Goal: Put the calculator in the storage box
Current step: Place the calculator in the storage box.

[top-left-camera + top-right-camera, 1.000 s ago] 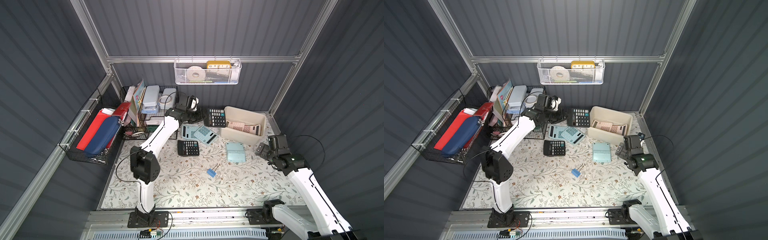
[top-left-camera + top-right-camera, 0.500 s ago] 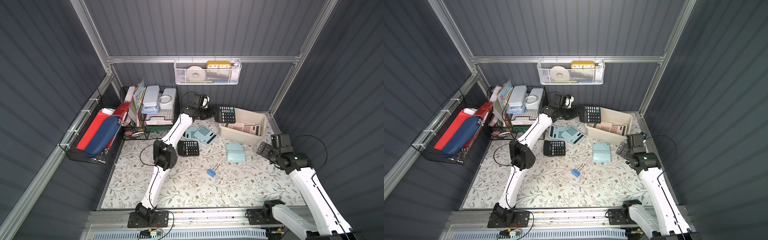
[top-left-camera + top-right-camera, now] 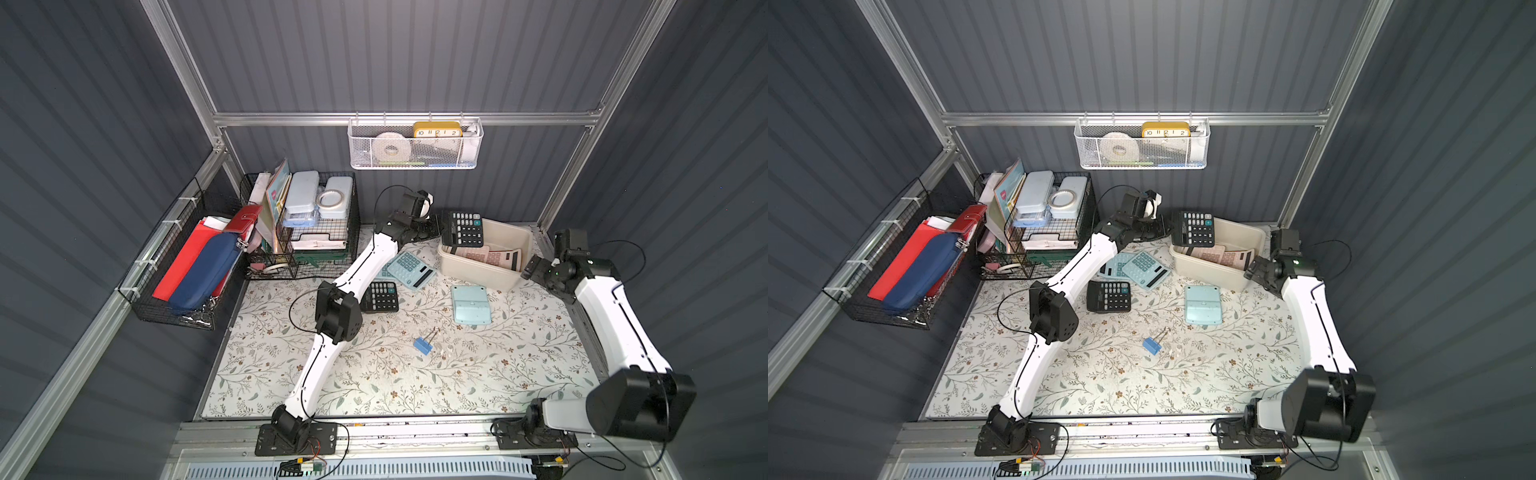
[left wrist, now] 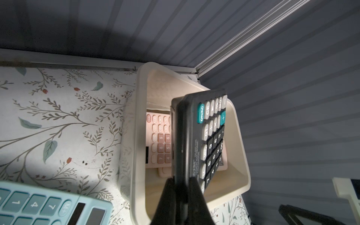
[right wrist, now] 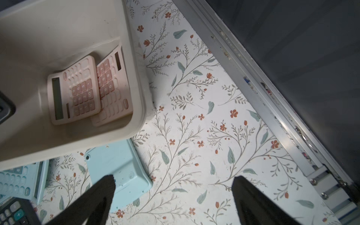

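The flowered table fills the floor of the booth, with metal rails along its edges and grey walls close behind them. Its near half lies mostly open. The crowded part is the far strip.

The left arm reaches slantwise across the table to the back wall. The right arm runs along the right edge rail.

A black wire basket packed with cases and papers stands in the far left corner.

The storage box sits at the far right, close to the back wall and the right rail. Two pink calculators lie overlapping on its floor, and the rest of the floor shows bare in the right wrist view.

The left gripper is clamped narrow on one end of the black calculator. The calculator hangs tilted, keys up, over the box's left end and above the opening. Whether it touches the rim cannot be told.

The right gripper stands wide and holds nothing, above bare table just beside the box's right end.

A blue calculator lies face down just in front of the box. A second blue calculator lies face up near the box's left end, and another black calculator lies beside the left arm.

A small blue clip lies alone near the table's middle.
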You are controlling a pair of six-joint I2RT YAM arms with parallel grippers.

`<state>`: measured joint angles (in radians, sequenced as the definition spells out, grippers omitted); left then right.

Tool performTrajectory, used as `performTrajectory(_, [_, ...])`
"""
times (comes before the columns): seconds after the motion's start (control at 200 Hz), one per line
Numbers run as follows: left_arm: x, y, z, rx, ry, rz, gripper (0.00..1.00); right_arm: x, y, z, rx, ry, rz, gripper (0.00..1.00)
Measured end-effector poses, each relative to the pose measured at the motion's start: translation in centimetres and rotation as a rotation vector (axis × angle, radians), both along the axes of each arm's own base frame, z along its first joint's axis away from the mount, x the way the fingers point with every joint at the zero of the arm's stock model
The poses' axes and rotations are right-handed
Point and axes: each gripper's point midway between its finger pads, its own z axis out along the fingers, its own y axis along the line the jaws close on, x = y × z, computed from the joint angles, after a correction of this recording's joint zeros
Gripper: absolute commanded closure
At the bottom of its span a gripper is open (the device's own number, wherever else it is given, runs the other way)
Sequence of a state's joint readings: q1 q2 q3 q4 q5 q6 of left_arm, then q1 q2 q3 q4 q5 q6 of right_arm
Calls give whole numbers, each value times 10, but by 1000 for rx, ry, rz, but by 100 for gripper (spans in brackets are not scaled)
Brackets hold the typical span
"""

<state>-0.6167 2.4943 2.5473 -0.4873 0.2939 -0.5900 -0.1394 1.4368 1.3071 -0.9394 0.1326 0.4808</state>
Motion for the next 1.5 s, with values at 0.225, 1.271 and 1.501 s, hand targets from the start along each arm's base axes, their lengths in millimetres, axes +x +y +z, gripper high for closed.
performTrajectory(0.225, [3,4,-6,43,-25,14,100,36,4,-31,72,97,42,1])
performTrajectory(1.271, [-2,-26,-34,148,-158,-34,100,-10,83,5,154,-115,330,1])
performTrajectory(1.501, [-14,-40,-62,193,-132,-51,100,-22,103,-12,197,-69,400,1])
